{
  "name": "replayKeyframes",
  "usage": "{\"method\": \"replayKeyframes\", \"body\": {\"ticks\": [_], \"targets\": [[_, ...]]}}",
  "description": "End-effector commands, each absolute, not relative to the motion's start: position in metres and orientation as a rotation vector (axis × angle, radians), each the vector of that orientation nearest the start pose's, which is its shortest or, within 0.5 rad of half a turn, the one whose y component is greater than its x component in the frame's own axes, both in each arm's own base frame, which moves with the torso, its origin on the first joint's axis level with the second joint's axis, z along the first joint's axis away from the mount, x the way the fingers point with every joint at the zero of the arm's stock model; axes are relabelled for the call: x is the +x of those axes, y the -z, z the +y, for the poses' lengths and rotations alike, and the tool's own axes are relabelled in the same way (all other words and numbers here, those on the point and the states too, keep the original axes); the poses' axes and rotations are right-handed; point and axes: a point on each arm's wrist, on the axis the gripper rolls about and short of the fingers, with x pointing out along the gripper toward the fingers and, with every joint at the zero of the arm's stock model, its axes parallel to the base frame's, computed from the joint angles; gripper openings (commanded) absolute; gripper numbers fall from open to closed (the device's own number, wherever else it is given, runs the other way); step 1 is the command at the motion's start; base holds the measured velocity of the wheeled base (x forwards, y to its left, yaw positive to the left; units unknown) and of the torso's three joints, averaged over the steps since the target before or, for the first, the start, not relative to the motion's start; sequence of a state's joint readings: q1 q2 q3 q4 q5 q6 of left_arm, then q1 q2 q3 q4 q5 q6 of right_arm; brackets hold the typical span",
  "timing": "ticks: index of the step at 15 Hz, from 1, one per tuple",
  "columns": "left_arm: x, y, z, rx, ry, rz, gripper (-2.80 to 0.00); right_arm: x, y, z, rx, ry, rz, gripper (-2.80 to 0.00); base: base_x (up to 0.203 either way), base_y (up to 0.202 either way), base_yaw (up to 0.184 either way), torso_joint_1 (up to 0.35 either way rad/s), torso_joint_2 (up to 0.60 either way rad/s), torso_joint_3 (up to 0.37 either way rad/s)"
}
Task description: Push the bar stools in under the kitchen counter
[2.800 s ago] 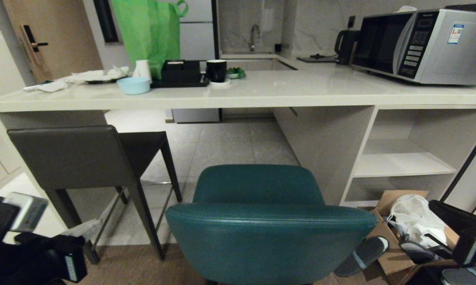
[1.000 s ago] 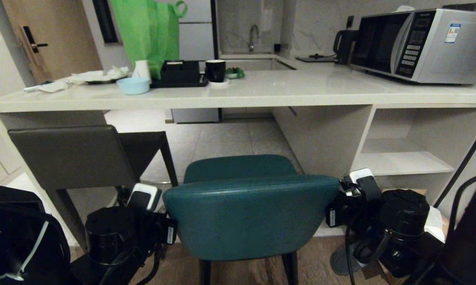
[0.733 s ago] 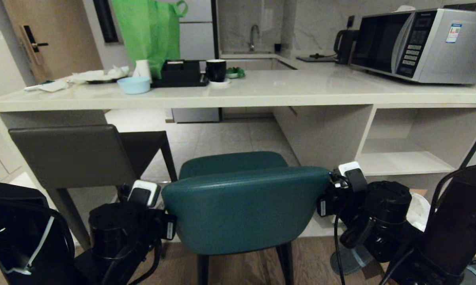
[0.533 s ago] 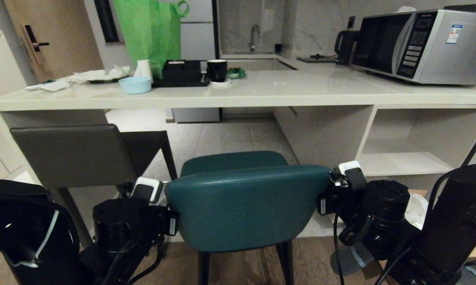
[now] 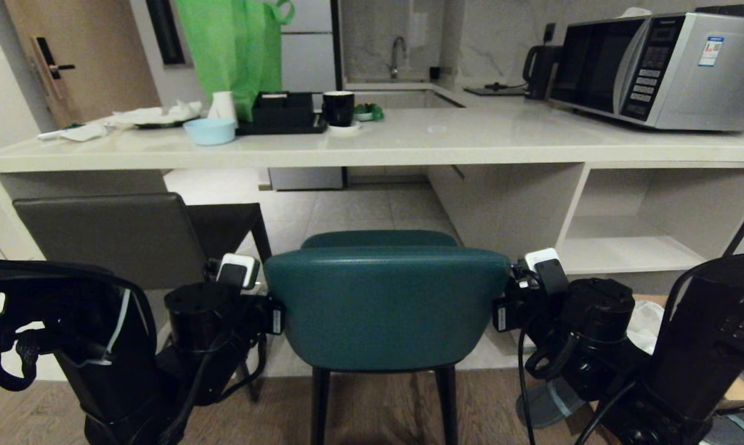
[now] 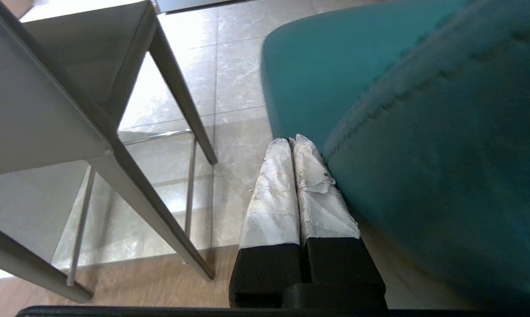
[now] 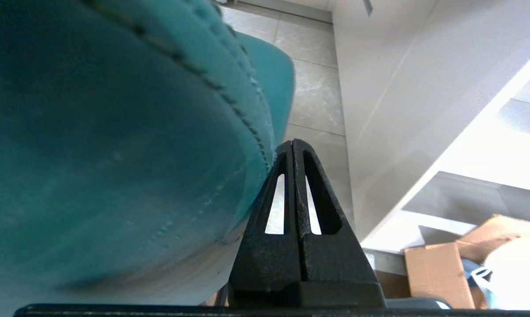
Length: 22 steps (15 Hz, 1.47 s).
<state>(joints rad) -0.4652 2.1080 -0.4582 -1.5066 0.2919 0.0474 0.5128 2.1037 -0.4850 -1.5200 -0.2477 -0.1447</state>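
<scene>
Head view, teal stool [image 5: 384,306] hides fingertips, left hand [image 6: 294,145] and right hand [image 7: 293,147] pressed against its opposite sides

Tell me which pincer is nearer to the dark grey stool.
Left. The left pincer, shut, sits between the dark grey stool and the teal stool; the right pincer, shut, is at the teal stool's far side.

Open floor under kitchen counter [image 5: 372,145] ahead of teal stool [image 5: 387,303]; grey stool [image 5: 109,241] close left.

Two bar stools [image 5: 385,303], one kitchen counter [image 5: 409,145], one microwave [image 5: 656,71], one green bag [image 5: 232,46].
</scene>
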Motion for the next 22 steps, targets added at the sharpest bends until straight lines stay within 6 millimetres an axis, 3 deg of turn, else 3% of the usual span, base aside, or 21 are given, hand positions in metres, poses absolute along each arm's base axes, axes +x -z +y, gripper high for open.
{"method": "replayKeyframes", "body": {"ticks": [1,5,10,12,19,22], "targets": [[0.291,-0.059,-0.132,0.109,0.146,0.141,-2.8,0.286,-0.073,0.155,-0.173,-0.267,0.054,-2.8,0.0,0.0,0.0,0.0,0.0,0.0],[0.305,-0.065,-0.129,0.102,0.137,0.133,-2.8,0.302,-0.076,0.16,-0.171,-0.258,0.05,-2.8,0.0,0.0,0.0,0.0,0.0,0.0],[0.324,-0.069,-0.13,0.103,0.139,0.15,-2.8,0.336,-0.08,0.157,-0.17,-0.212,0.048,-2.8,0.0,0.0,0.0,0.0,0.0,0.0],[0.336,-0.077,-0.132,0.101,0.14,0.116,-2.8,0.337,-0.079,0.157,-0.173,-0.211,0.058,-2.8,0.0,0.0,0.0,0.0,0.0,0.0],[0.33,-0.071,-0.128,0.181,0.14,0.143,-2.8,0.335,-0.082,0.157,-0.171,-0.213,0.051,-2.8,0.0,0.0,0.0,0.0,0.0,0.0],[0.33,-0.071,-0.128,0.183,0.14,0.141,-2.8,0.334,-0.082,0.158,-0.171,-0.215,0.051,-2.8,0.146,0.0,0.002,-0.001,0.0,0.005]]}}
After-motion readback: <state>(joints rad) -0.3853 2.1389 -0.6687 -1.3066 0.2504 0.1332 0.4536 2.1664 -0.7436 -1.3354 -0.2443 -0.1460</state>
